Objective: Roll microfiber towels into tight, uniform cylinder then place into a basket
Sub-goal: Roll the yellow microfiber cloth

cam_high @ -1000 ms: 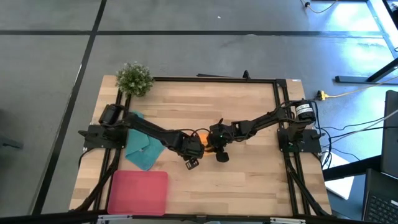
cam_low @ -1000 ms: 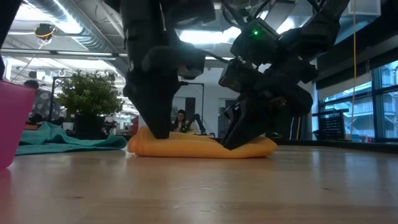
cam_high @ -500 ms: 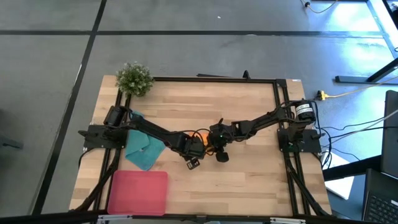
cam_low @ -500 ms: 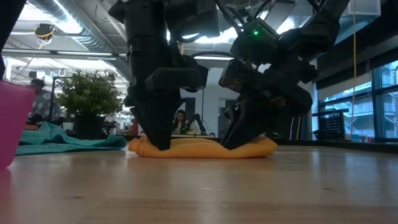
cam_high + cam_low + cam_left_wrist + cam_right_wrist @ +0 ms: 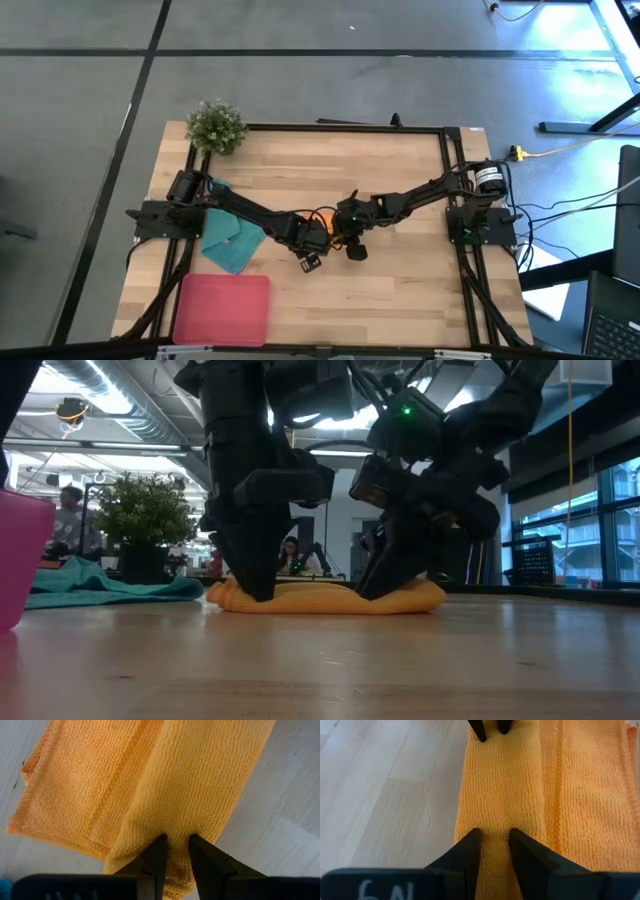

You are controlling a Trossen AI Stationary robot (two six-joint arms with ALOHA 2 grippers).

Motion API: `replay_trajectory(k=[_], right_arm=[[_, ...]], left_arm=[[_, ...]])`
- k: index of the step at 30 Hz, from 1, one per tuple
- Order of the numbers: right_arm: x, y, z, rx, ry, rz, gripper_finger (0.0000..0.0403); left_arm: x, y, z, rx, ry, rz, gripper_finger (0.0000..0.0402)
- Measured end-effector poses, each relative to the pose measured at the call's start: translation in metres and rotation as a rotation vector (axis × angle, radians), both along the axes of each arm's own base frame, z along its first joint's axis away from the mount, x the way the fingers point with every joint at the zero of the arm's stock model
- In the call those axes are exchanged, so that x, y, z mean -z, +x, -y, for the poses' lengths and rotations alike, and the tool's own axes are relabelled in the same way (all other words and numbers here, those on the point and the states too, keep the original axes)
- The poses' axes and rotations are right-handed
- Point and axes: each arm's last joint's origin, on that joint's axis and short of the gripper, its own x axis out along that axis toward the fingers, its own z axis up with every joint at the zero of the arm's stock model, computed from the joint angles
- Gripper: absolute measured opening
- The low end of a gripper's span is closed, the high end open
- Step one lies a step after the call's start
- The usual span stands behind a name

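The bright orange microfiber towel (image 5: 330, 596), partly rolled, lies mid-desk on the pale wooden desk (image 5: 400, 290). The left end effector (image 5: 174, 843) pinches a ridge of its rolled fold at one end; the right end effector (image 5: 493, 836) pinches the same fold at the other. The crumpled teal microfiber towel (image 5: 230, 243) lies near the shallow pink-red rectangular basket (image 5: 222, 310).

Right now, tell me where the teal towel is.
In the high view the teal towel lies crumpled on the table's left side, under the left arm, above the pink basket and below the potted plant.
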Motion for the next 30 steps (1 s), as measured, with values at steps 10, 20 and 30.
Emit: replay_trajectory(k=[10,20,30], right_arm=[[-0.046,-0.021,-0.003,-0.037,-0.187,-0.045,0.0111],[-0.071,-0.052,-0.049,-0.168,-0.374,-0.084,0.0111],[-0.053,-0.053,-0.072,-0.282,-0.35,-0.138,0.0111]], left_arm=[[0.0,0.0,0.0,0.001,0.0,0.001,0.008],[0.0,0.002,-0.001,0.002,0.015,0.02,0.008],[0.0,0.003,0.0,0.001,0.012,0.031,0.008]])
